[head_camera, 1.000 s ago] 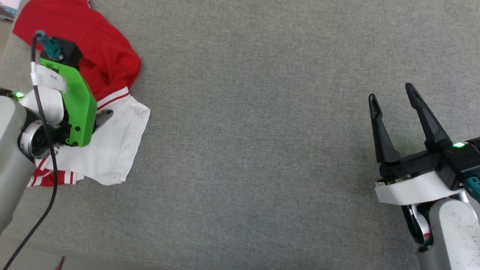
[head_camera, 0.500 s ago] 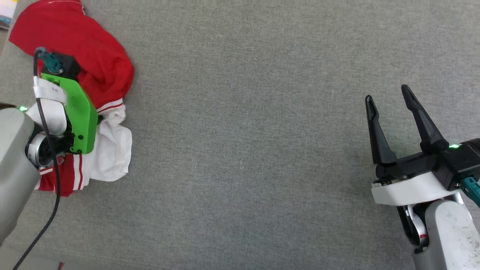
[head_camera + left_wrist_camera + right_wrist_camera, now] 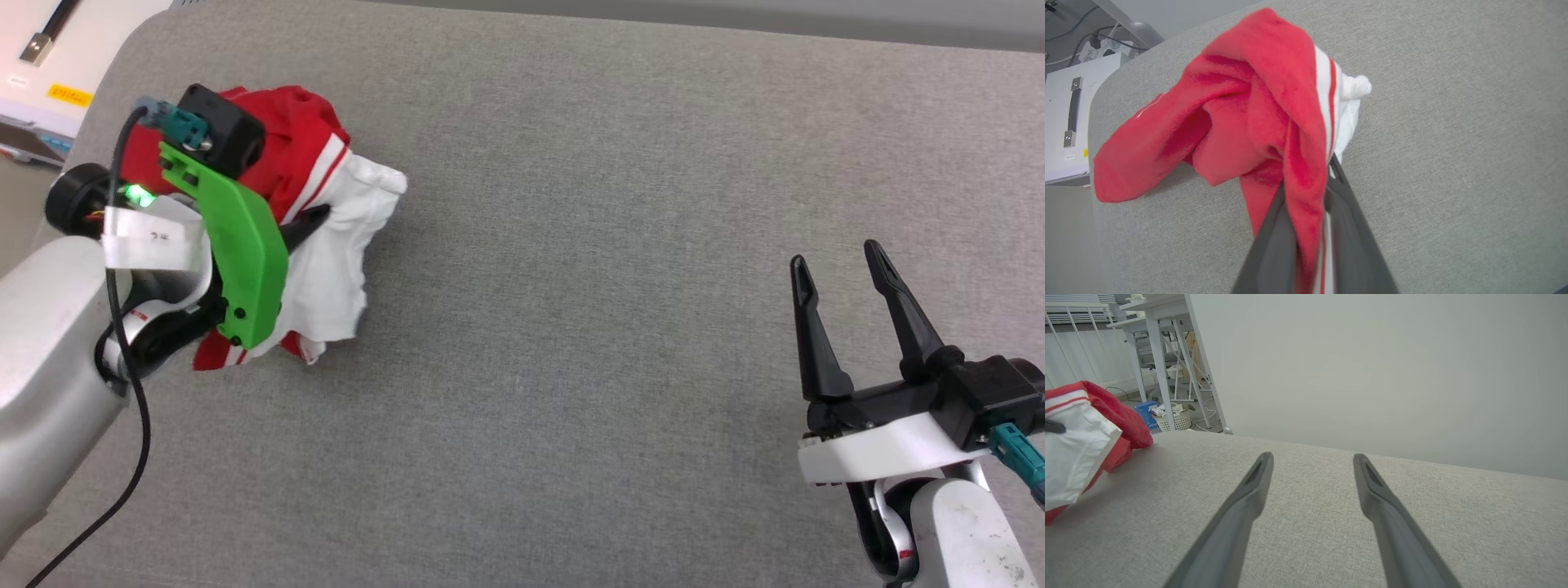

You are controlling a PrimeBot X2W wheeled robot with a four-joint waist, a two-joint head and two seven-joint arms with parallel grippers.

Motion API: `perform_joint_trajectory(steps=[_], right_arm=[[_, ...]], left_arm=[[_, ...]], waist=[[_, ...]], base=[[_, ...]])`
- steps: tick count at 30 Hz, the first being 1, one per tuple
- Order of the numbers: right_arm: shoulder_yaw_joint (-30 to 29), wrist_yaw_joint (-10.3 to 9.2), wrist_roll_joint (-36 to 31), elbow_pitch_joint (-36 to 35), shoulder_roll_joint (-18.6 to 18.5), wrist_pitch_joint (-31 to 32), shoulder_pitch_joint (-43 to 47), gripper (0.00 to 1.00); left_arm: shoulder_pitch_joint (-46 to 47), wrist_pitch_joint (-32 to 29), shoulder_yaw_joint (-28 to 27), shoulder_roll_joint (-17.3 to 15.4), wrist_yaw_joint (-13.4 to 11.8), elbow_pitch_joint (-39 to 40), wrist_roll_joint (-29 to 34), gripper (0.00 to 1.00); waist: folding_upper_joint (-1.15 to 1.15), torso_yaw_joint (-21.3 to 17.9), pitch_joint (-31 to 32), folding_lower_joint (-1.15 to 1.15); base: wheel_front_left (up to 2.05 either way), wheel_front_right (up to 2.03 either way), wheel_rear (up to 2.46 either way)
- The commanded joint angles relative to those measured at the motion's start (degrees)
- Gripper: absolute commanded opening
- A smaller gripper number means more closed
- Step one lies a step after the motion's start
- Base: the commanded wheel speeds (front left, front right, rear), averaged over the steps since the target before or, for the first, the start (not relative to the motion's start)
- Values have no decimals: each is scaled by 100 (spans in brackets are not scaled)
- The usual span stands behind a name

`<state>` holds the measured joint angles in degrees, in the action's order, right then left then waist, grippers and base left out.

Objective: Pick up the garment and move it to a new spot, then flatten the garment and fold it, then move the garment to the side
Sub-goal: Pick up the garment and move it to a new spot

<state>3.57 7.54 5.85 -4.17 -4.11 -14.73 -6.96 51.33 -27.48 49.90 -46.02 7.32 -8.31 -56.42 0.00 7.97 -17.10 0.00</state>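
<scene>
Where the cloth hangs, far left: left pincer [image 3: 309,224] clenched on the garment [image 3: 331,269], which is bunched and partly raised off the surface [image 3: 571,343].
Risk: the narrow pinch near the striped trim may slip; the trailing red body may drag and tangle.
Right side: right pincer [image 3: 836,261] released, empty, well apart.
Count: one garment, two pincers.

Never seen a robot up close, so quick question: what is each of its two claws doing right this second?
Left gripper: closed, pinching the bunched red and white garment.
Right gripper: open, holding nothing.
</scene>
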Motion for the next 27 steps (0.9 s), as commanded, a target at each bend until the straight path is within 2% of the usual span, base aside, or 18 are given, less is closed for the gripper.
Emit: perform_joint_trajectory(steps=[1,6,14,20,27], right_arm=[[7,-5,51,-10,17,-27,40,100],[-13,-5,73,-38,73,-27,-18,100],[-129,-5,134,-107,118,-27,-154,100],[-185,-5,356,-192,122,-27,-287,100],[-242,-5,440,-257,123,-27,-463,100]], left_arm=[[140,62,53,66,16,152,65,0],[307,66,345,370,16,633,236,0],[938,128,906,1141,16,796,364,0],[1467,399,1457,1836,16,292,348,0],[1719,868,2152,2654,16,-711,370,0]], waist=[[0,-271,121,0],[0,-700,35,0],[0,-1428,-324,0],[0,-1792,-761,0],[0,-1917,-1176,0]], base=[[0,0,0],[0,0,0],[0,0,0],[0,0,0],[0,0,0]])
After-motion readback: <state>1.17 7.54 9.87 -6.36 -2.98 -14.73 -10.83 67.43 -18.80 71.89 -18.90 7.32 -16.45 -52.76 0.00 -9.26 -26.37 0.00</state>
